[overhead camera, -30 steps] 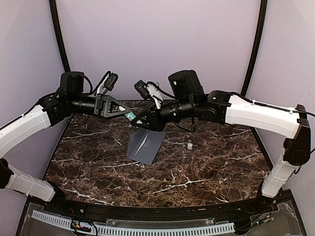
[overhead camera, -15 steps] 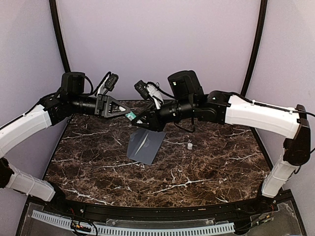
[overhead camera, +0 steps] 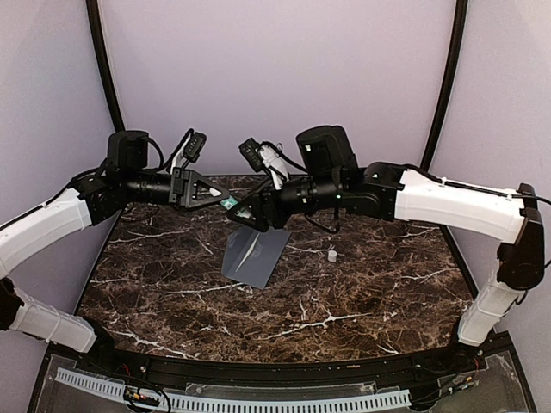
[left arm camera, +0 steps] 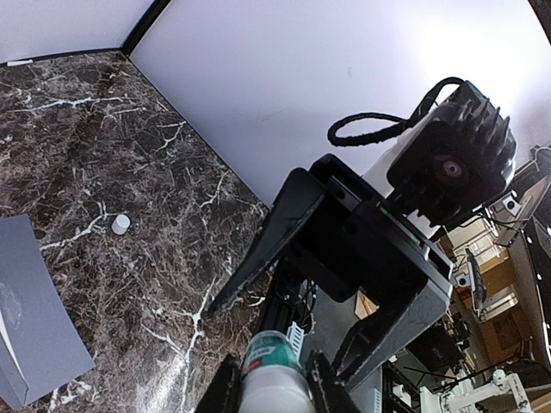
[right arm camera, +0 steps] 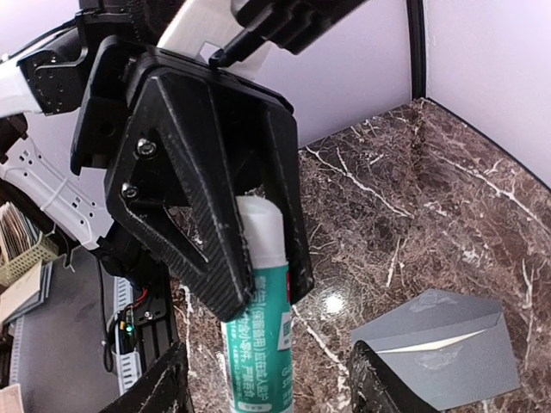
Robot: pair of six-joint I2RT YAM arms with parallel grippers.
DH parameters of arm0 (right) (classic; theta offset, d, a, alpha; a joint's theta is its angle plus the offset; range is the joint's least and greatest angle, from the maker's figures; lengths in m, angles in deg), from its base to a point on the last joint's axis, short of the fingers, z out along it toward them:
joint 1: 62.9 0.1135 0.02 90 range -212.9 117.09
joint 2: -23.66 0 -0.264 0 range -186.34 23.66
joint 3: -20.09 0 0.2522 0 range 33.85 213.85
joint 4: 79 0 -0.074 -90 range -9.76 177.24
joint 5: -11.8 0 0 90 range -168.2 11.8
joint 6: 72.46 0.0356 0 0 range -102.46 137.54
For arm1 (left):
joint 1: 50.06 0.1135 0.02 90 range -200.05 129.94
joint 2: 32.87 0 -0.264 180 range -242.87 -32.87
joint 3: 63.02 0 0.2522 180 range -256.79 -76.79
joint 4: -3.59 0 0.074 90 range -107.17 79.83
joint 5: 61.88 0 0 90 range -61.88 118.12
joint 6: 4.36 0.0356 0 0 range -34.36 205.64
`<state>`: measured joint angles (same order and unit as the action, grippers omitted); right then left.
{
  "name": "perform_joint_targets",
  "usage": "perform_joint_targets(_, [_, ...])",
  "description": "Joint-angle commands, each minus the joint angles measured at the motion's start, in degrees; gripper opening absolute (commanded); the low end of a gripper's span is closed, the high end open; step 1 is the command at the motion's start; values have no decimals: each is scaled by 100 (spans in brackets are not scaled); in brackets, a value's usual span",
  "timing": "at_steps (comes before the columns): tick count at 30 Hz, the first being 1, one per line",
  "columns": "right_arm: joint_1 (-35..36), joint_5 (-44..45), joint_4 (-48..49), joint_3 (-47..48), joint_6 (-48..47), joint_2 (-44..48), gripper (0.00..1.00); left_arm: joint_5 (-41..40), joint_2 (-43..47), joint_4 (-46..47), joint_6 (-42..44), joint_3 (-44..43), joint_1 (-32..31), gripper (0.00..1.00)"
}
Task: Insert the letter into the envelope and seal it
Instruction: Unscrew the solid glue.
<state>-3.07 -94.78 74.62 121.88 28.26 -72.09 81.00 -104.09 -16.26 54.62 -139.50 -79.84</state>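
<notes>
Hardly any change from half a second back: both wrists shifted a touch, while the envelope [overhead camera: 254, 256] and the cap [overhead camera: 332, 255] sit in the same spots on the table [overhead camera: 362, 301]. Both arms reach in toward each other over the far half of the table, tips meeting in the air.

My left gripper [left arm camera: 271, 389] is clamped on a glue stick [right arm camera: 258, 320], a white tube with a green label, and its fingers pinch the white part. My right gripper [right arm camera: 269, 385] faces it head-on, released. Its fingers are spread wide either side of the stick's green end and, going by the right wrist view, are not touching it.

The envelope is grey and lies flat on the table below the two grippers, a little toward my bases, well apart from both. Neither gripper touches it. In the right wrist view a thin pale line shows along its flap edge; I can't tell if the flap is stuck down. The cap is small and white, on the table to the right of the envelope, near it but not touching.
</notes>
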Motion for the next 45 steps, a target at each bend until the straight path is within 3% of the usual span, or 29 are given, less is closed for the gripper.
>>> perform_joint_targets(1, [-29, 33, 505, -311, 84, 458, 70, -522, 351, 555, -226, 146, 14, 0])
perform_joint_targets(4, [-45, 200, 1162, -814, 304, 799, 82, -793, 481, 1229, -607, 422, 16, 0])
perform_joint_targets(7, [-92, 387, 2753, -1691, 959, 1234, 88, -1061, 703, 2453, -1026, 743, 23, 0])
perform_joint_targets(11, [-95, 422, 5004, -2554, 2038, 1333, 90, -1283, 907, 3753, -1470, 1168, 19, 0])
perform_joint_targets(15, [-35, 307, 6084, -2539, 2611, 894, 89, -1284, 997, 4325, -1584, 1298, 16, 0])
perform_joint_targets(21, [36, 246, 5740, -1934, 2521, 408, 82, -1294, 1125, 4564, -1694, 1317, 18, 0])
perform_joint_targets(25, [35, 109, 5599, -1759, 2411, 349, 69, -1172, 1170, 4452, -1682, 1243, 16, 0])
perform_joint_targets(31, [26, -308, 5462, -1577, 2085, 316, 58, -1046, 1177, 4258, -1665, 1152, 16, 0])
perform_joint_targets(37, [16, -177, 5080, -1401, 1991, 304, 45, -979, 1163, 4276, -1695, 1113, 16, 0])
perform_joint_targets(45, [5, -491, 5149, -1304, 2115, 194, 38, -882, 1097, 4491, -1838, 1140, 16, 0])
